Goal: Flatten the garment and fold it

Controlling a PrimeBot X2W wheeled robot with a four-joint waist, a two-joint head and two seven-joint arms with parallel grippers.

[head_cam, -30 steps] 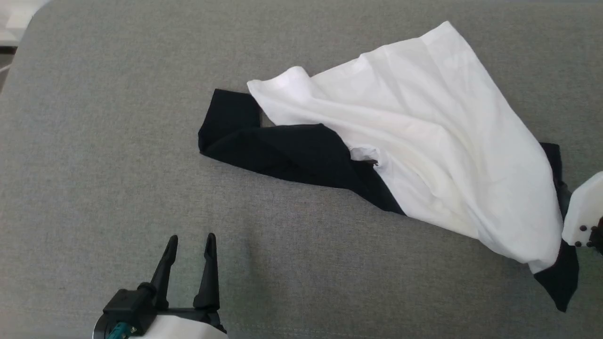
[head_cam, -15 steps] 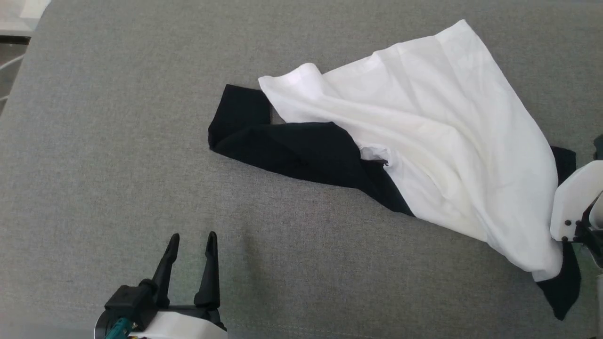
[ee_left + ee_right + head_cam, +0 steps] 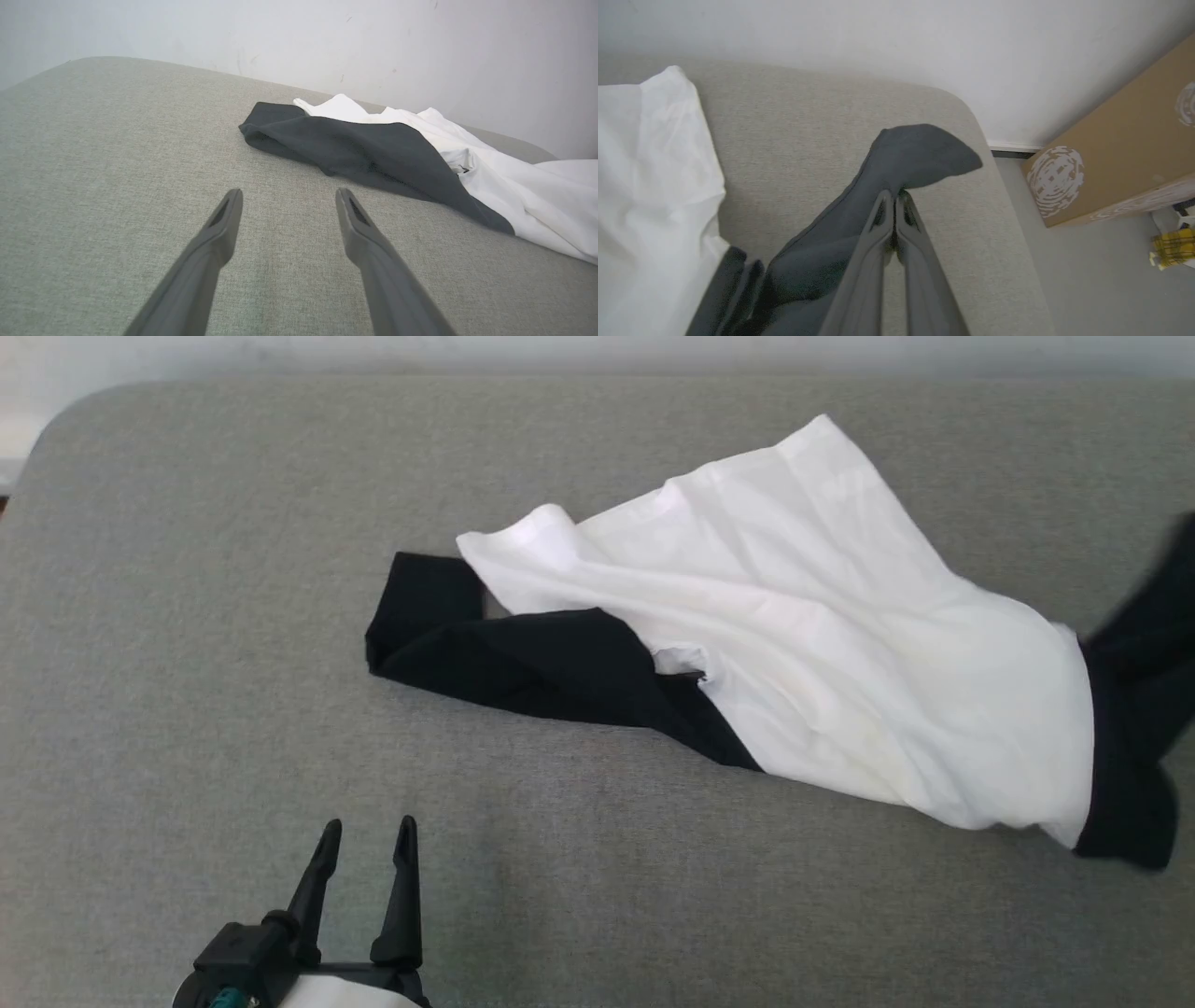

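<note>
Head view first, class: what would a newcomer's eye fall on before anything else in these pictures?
A crumpled white shirt sprawls across the grey fabric surface, right of centre, one black sleeve folded out to its left. In the right wrist view, the right gripper is shut on the other sleeve, holding its end up off the surface. The left gripper stands open at the lower left, apart from the cloth.

The garment (image 3: 822,644) is thin, soft cloth: a matt white body, lightly creased, and matt black sleeves. The upholstered surface (image 3: 187,616) beneath is grey woven fabric, coarse-grained and dull to its rounded corners. The left gripper (image 3: 288,196) has fingers (image 3: 210,252) of smooth, matt dark plastic. The box (image 3: 1120,154) is matt brown cardboard.
</note>
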